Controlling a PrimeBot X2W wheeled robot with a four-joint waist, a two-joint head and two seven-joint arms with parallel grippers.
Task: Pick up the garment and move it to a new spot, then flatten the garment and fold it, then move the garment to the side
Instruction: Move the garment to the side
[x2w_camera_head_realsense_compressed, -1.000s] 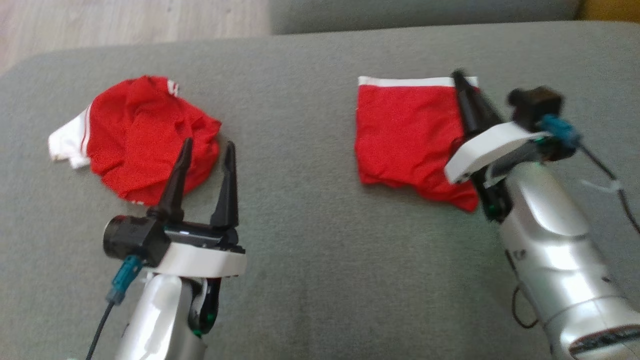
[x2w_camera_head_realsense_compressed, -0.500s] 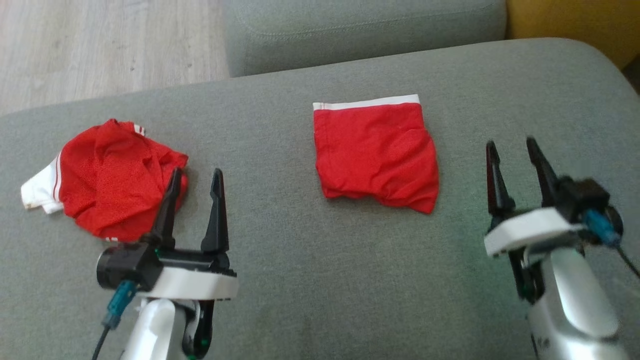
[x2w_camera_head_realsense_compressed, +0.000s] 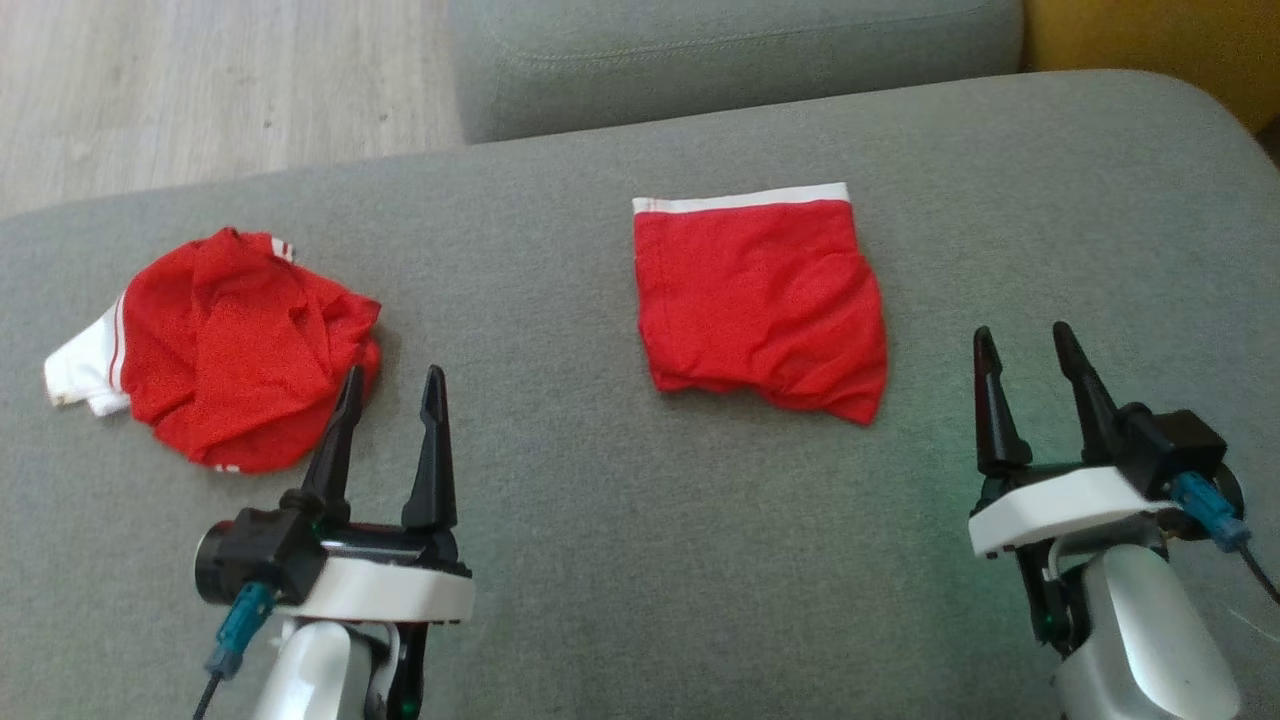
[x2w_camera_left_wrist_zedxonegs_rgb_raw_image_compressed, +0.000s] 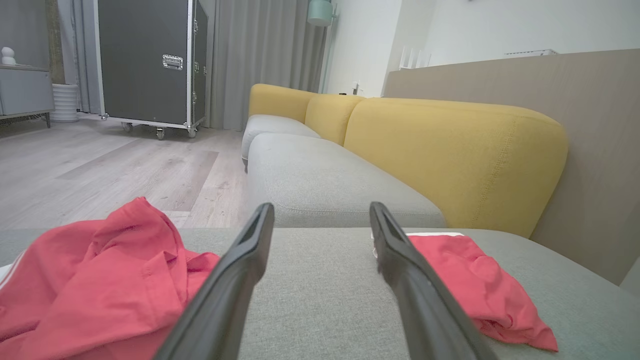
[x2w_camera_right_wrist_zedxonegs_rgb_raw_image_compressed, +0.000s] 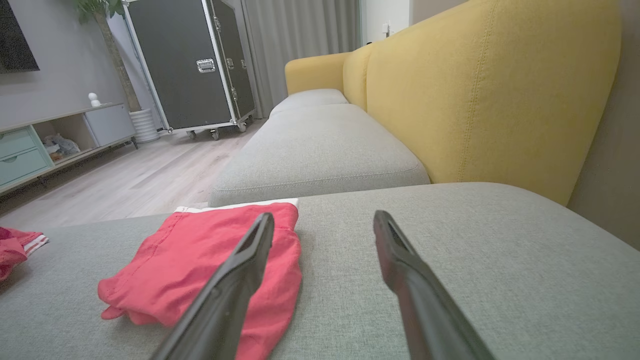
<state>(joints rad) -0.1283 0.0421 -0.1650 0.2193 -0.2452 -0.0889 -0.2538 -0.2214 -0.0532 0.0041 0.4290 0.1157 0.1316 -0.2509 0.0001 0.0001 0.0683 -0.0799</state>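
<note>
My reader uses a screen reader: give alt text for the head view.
A folded garment lies centre-right on a grey cushion, a crumpled garment at left, both red. The left gripper and right gripper hover open near the bottom edge, holding nothing.

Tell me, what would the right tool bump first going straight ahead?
Probably only bare grey cushion; the folded red garment lies just left of where the right tool points. Depth is unclear.
</note>
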